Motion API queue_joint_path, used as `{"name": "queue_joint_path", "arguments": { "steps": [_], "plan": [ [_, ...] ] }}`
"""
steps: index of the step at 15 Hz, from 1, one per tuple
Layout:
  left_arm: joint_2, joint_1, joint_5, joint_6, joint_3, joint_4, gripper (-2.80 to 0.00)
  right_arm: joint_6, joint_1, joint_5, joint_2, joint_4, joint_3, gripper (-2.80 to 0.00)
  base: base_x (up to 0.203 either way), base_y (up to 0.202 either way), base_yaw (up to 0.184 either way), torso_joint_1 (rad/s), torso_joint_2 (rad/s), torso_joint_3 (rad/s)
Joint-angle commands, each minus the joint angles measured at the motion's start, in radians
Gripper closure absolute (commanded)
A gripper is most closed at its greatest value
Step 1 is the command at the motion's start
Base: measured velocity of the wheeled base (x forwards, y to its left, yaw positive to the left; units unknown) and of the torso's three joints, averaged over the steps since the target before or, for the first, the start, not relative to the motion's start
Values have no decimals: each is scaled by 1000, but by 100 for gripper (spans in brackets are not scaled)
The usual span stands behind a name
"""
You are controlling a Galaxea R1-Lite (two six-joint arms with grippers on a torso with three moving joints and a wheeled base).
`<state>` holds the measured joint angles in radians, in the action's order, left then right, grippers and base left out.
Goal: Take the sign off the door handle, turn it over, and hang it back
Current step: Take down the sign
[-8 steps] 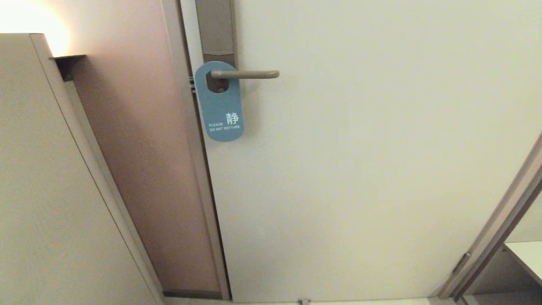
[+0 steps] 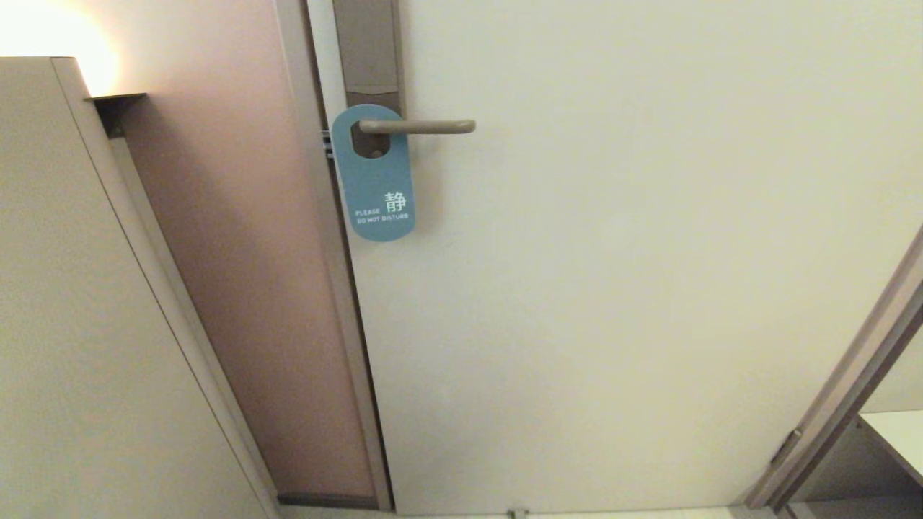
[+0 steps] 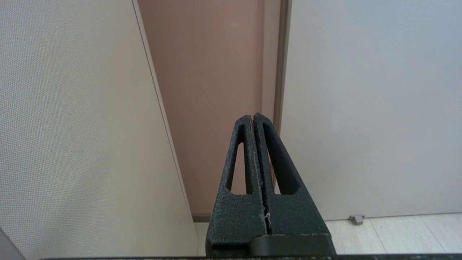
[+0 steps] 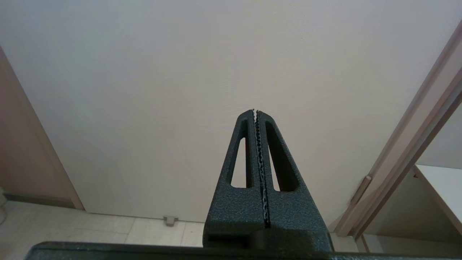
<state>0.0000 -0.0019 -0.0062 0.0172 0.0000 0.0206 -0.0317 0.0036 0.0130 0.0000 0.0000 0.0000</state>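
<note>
The sign (image 2: 376, 189) hangs on the door handle (image 2: 422, 127) in the head view, blue side out with white "PLEASE DO NOT DISTURB". The handle is a slim beige-grey lever on a tall brownish-grey plate (image 2: 369, 50). Neither gripper shows in the head view. My left gripper (image 3: 253, 116) is shut and empty, low down, pointing at the gap between door and wall panel. My right gripper (image 4: 256, 111) is shut and empty, low down, facing the bare door. The sign and handle do not show in either wrist view.
The pale door (image 2: 613, 288) fills the middle and right. A pinkish wall panel (image 2: 238, 288) and a beige cabinet side (image 2: 72, 324) stand to the left. A door frame (image 2: 851, 382) runs at the right. A small grey door stop (image 4: 169, 219) sits on the floor.
</note>
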Motion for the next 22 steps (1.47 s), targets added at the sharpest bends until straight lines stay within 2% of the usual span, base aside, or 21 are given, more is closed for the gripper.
{"name": "queue_joint_path", "arguments": {
  "steps": [1, 20, 21, 22],
  "plan": [
    [0, 0, 0, 0, 0, 1, 0, -1, -1, 1, 2, 0, 0, 0, 0, 0, 0, 0, 0, 0],
    [0, 0, -3, 14, 0, 1, 0, -1, 0, 1, 2, 0, 0, 0, 0, 0, 0, 0, 0, 0],
    [0, 0, -6, 30, 0, 1, 0, -1, 1, 1, 2, 0, 0, 0, 0, 0, 0, 0, 0, 0],
    [0, 0, -9, 75, 0, 0, 0, -1, 0, 1, 2, 0, 0, 0, 0, 0, 0, 0, 0, 0]
  ]
}}
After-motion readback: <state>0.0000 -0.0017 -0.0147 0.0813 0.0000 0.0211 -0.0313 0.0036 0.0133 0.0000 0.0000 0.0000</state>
